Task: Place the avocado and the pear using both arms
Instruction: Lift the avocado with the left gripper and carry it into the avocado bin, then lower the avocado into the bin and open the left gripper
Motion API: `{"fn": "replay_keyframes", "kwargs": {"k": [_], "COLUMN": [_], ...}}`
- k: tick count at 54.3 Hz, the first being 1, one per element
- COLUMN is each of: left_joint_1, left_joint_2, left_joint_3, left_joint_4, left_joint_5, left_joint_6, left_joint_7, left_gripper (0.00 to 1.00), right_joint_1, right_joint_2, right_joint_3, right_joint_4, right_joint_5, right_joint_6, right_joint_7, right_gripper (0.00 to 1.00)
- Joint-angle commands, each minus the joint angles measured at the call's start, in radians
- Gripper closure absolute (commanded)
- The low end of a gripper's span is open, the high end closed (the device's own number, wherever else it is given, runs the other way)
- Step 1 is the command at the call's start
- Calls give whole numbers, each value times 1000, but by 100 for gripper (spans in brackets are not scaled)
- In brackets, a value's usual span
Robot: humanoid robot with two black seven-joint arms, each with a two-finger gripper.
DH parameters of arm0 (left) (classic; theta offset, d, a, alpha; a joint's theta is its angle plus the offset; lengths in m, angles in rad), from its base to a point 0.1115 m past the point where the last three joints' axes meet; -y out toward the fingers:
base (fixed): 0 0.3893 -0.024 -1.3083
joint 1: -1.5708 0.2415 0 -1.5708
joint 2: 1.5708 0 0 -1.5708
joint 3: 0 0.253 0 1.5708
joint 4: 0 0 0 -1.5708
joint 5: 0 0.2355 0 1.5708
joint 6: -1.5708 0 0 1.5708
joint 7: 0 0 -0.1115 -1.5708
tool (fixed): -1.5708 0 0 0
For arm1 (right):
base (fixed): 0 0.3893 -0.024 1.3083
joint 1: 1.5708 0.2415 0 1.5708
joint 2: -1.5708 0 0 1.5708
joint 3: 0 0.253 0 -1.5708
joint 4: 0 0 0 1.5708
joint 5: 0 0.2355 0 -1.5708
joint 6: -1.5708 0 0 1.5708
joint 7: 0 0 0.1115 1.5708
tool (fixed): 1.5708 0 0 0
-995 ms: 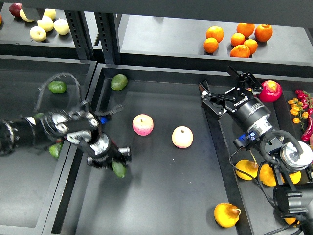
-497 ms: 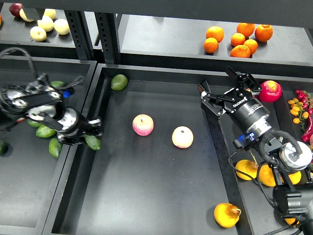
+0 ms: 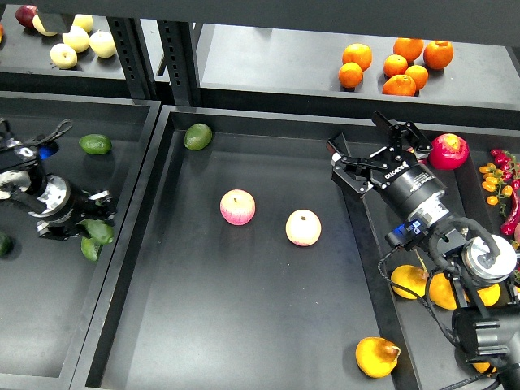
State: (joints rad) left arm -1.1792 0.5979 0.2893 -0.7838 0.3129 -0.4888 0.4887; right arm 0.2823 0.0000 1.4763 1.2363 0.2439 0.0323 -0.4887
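Over the last second the left tool [image 3: 77, 223] has swung from the centre tray [image 3: 244, 325] out over the left tray [image 3: 49, 341], carrying the avocado [image 3: 99, 231], on which its fingers are closed. So the fruit has been brought to the other avocados to be placed. The right tool [image 3: 375, 154] hangs spread and empty above the centre tray's right rim, unmoved; the yellow pear lies at the front right of that tray.

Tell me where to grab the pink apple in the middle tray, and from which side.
Grip the pink apple across its round middle, coming straight down from above. It sits upright, stem dimple up, with bare tray floor all around it, and the paler apple lies well apart from it.
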Motion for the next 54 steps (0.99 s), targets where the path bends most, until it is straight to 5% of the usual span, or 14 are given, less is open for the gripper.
{"fn": "replay_keyframes", "kwargs": {"k": [1, 54], "left_joint_1": [36, 265], "left_joint_2": [33, 49], "left_joint_3": [-24, -205], "left_joint_4": [1, 23], "left_joint_5": [5, 107], "left_joint_6": [0, 0], "left_joint_7": [0, 0], "left_gripper": [91, 87], "right_joint_1": [0, -2], "right_joint_2": [0, 0], "right_joint_3": [-1, -25], "right_joint_4": [0, 2], "right_joint_5": [0, -1], "right_joint_6": [-2, 5], "right_joint_7": [0, 0], "right_gripper": [0, 0]}}
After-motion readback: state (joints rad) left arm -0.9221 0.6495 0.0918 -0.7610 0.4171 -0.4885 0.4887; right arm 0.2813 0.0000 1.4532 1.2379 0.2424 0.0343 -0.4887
